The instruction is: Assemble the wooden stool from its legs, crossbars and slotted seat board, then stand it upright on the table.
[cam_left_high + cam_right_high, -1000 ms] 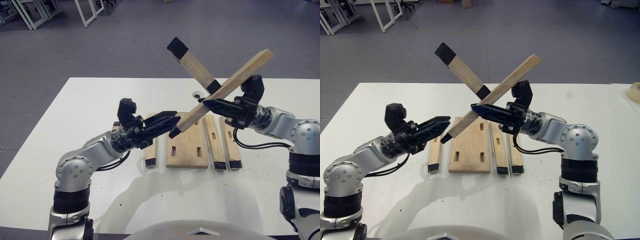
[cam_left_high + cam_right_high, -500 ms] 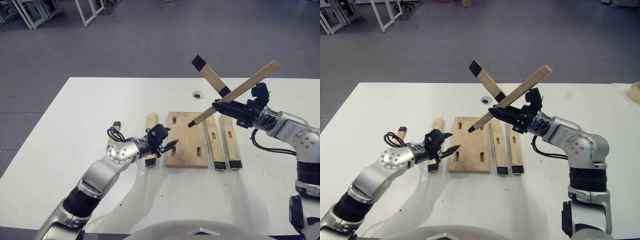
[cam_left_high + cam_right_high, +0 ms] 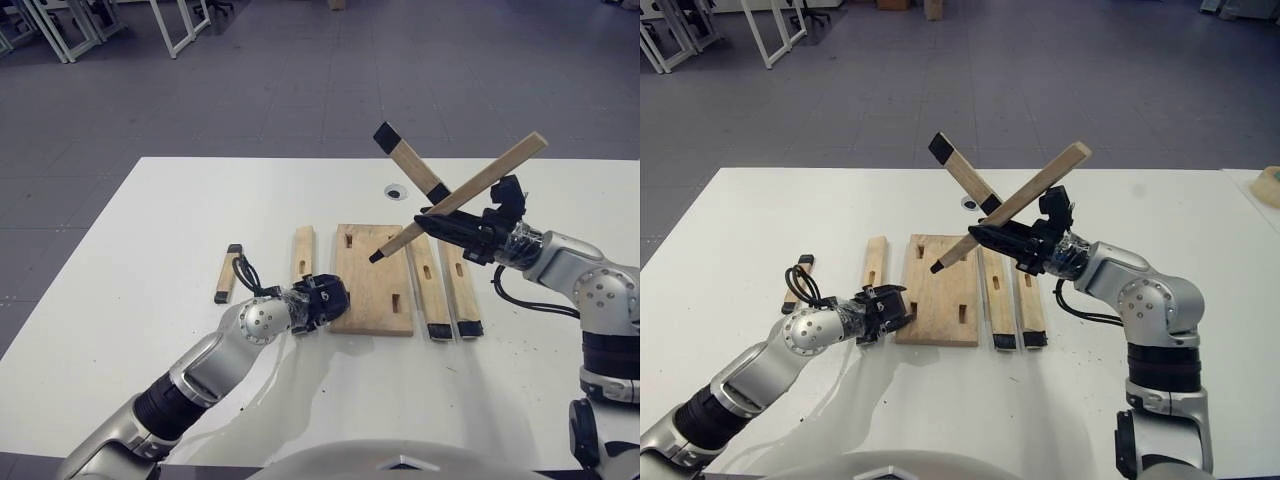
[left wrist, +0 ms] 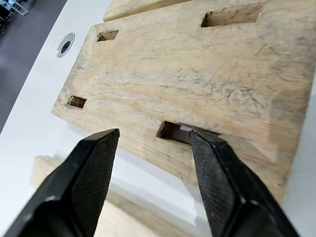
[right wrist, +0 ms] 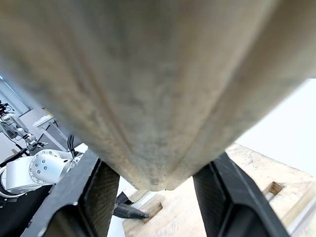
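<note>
Closing the spread fingers [image 4: 94,168] of the left gripper [image 4: 154,134] squarely over the near left edge of the seat board [image 3: 360,295], flat on the table [image 3: 150,250], seems wisest, with the crossed legs [image 3: 470,185], clamped in the right gripper [image 3: 432,213], held clear above it.

The slotted seat board [image 4: 197,74] is bare pale wood, matt, scratched and rough-grained, ragged at the slot edges. The crossed legs [image 3: 480,184] at the right are the same unfinished wood with matt black ends. The left tool [image 4: 154,140] has black plastic fingers [image 4: 91,173] with a fine woven texture. The worktop [image 3: 150,250] is smooth white, slightly glossy.
</note>
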Robot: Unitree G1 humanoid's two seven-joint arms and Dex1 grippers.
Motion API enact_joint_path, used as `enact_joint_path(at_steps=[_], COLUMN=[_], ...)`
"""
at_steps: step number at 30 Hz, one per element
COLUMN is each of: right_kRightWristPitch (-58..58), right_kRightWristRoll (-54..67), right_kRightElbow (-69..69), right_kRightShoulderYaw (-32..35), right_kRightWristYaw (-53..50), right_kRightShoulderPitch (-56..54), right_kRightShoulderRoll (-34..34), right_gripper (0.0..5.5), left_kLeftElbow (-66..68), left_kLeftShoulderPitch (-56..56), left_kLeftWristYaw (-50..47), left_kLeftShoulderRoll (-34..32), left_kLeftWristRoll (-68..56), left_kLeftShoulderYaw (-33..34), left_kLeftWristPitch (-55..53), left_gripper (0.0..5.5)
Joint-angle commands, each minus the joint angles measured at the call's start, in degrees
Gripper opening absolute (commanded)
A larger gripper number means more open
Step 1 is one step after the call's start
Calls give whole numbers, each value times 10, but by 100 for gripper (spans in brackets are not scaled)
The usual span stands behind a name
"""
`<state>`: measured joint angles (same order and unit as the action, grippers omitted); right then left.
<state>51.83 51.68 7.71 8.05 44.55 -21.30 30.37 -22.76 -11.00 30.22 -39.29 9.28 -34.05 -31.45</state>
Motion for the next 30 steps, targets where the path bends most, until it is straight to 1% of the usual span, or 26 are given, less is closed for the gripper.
enact_joint_path(at_steps=[1, 3, 7, 13, 15, 18, 22, 25, 30], right_kRightWristPitch=[-52, -89, -135, -192, -203, -207, -217, -234, -287], right_kRightWristRoll=[-53, -96, -152, -211, -223, -227, -239, -262, -322], right_kRightElbow=[6, -4, -31, -106, -128, -157, -193, -242, -394], right_kRightShoulderYaw=[-14, -35, -71, -123, -130, -133, -139, -157, -186], right_kRightWristYaw=[15, 39, 70, 113, 125, 140, 152, 167, 189], right_kRightShoulderPitch=[-1, -8, -6, -33, -48, -71, -98, -118, -152], right_kRightShoulderRoll=[17, 32, 38, 15, 10, -6, -24, -40, -68], right_gripper=[204, 204, 204, 204, 204, 204, 204, 204, 204], left_kLeftElbow=[21, 7, 26, 89, 116, 154, 175, 174, 180], left_kLeftShoulderPitch=[30, 48, 53, 67, 64, 55, 41, 36, 33], left_kLeftWristYaw=[50, 82, 99, 134, 143, 158, 170, 178, 181], left_kLeftShoulderRoll=[-65, -95, -123, -181, -190, -187, -167, -153, -136], left_kLeftWristRoll=[51, 56, 65, 79, 79, 80, 79, 82, 88], left_kLeftShoulderYaw=[-21, -20, 12, 40, 49, 56, 59, 57, 65], left_kLeftWristPitch=[-18, -7, 52, 232, 281, 346, 395, 404, 407], left_gripper=[265, 265, 265, 265, 265, 265, 265, 265, 265])
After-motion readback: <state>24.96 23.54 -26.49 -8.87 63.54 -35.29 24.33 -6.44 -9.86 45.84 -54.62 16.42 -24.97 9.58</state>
